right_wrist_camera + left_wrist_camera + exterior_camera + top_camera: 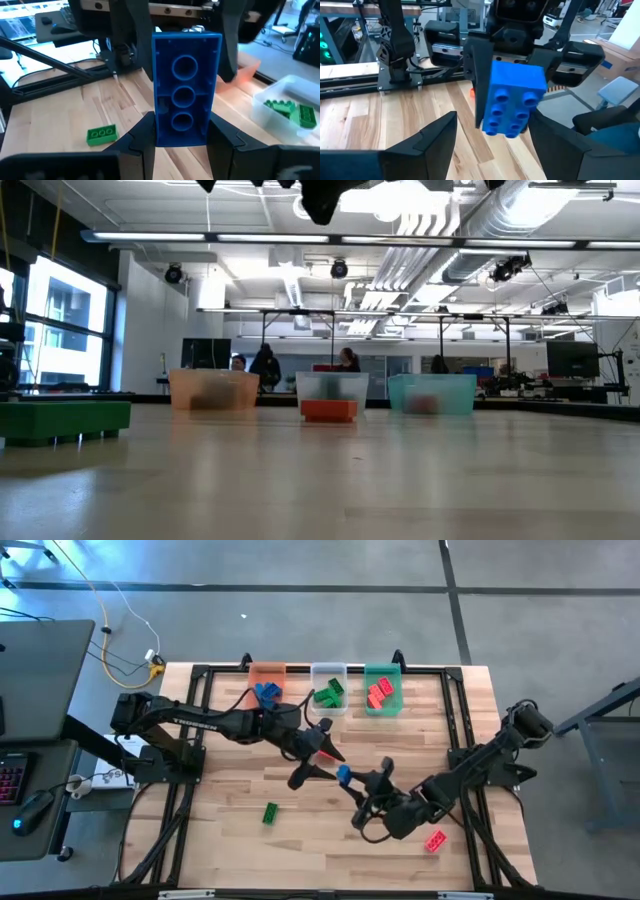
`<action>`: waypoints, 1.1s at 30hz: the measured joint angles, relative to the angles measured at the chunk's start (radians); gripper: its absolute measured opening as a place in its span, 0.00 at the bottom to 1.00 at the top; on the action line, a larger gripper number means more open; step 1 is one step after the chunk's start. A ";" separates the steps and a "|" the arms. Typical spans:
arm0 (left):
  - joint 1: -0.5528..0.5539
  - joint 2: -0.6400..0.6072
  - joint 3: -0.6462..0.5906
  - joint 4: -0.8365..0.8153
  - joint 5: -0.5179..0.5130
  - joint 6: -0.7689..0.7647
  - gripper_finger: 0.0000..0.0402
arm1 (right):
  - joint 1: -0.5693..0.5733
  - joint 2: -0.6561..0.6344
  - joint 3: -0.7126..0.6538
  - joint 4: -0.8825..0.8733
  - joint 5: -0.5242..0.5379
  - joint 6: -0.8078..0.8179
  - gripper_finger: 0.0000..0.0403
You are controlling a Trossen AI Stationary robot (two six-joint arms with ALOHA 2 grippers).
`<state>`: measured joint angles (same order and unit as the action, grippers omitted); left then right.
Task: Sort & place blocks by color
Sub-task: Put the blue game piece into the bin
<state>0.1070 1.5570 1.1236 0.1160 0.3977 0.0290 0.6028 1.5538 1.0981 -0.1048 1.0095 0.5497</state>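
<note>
Most blocks sit binned; three remain on the table, and my right gripper [352,780] clamps a blue block [343,775] before the partly open left gripper [322,755].

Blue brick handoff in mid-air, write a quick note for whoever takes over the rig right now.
Right gripper: shut on the blue brick, held above mid-table.
Left gripper: open, its fingers on either side of that brick, not gripping it.
Done: blue bricks in the orange bin, green in the clear bin, red in the green bin.
Left: bin this blue brick, then the loose green brick and the two red bricks on the table.
</note>
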 joint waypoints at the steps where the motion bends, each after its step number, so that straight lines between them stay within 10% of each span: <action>1: 0.000 0.000 0.000 0.001 0.003 0.000 0.58 | -0.004 0.000 0.000 0.014 -0.006 -0.022 0.27; 33: 0.001 0.001 -0.001 0.074 0.037 -0.001 0.58 | -0.057 -0.037 0.000 0.052 -0.065 -0.080 0.27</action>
<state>0.1081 1.5581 1.1229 0.1904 0.4343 0.0284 0.5463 1.5169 1.0981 -0.0524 0.9444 0.4702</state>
